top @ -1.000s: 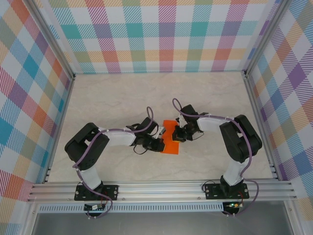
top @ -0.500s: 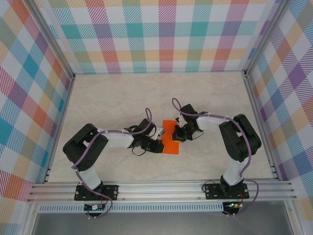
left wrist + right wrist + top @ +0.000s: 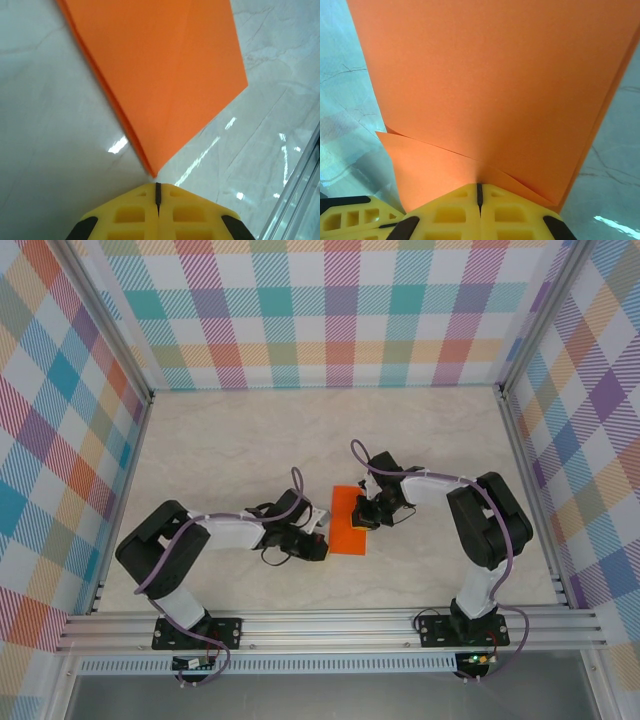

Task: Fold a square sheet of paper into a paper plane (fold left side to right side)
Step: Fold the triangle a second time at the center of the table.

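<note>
Where the table (image 3: 220,450) lies between the arms, the folded orange paper (image 3: 348,532) rests flat. The right gripper (image 3: 479,187), jaws fully closed, sits on the paper's layered edge; the left gripper (image 3: 157,187), likewise closed, sits just beside one corner.

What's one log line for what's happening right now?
paper: folded over, flat on table | left gripper: shut, at its corner | right gripper: shut, tip on it

Pale marbled table (image 3: 230,440), folded orange paper (image 3: 345,532) lying flat
</note>
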`<state>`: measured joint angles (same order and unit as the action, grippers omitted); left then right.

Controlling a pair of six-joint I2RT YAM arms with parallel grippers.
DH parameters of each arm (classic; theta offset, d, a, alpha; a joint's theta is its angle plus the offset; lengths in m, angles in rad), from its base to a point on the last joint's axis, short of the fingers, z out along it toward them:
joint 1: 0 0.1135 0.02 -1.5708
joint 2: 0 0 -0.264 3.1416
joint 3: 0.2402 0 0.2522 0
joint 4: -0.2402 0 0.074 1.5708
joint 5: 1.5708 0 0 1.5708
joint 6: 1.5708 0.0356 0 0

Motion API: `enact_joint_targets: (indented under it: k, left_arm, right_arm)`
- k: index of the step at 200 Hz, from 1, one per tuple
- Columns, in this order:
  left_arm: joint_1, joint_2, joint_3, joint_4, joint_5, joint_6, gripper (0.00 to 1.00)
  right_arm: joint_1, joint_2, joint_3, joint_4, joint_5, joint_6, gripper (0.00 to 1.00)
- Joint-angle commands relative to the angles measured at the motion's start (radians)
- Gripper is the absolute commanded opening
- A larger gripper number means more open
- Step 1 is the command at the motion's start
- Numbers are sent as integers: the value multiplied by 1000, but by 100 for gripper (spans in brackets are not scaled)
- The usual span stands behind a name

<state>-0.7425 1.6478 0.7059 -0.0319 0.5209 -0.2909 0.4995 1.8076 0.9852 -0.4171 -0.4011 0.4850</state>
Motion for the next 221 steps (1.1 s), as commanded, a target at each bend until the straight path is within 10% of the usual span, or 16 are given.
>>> enact_joint_targets:
  k: [1,52,140,221]
  left_arm:
    - [8,-62,-15,-85,-6,4,1]
    - [31,-75,65,-67,-37,-51,11]
    - [113,30,113,180,-6,-243,53]
    - [114,130,169,201,-22,-262,22]
  right_arm:
    - [-1,38,-14,-56,99,-21,3]
    - [-2,-6,-22,-6,53,-13,7]
    - [-9,-512,-153,-56,218,53,75]
    - [-8,-625,-345,111,30,148,84]
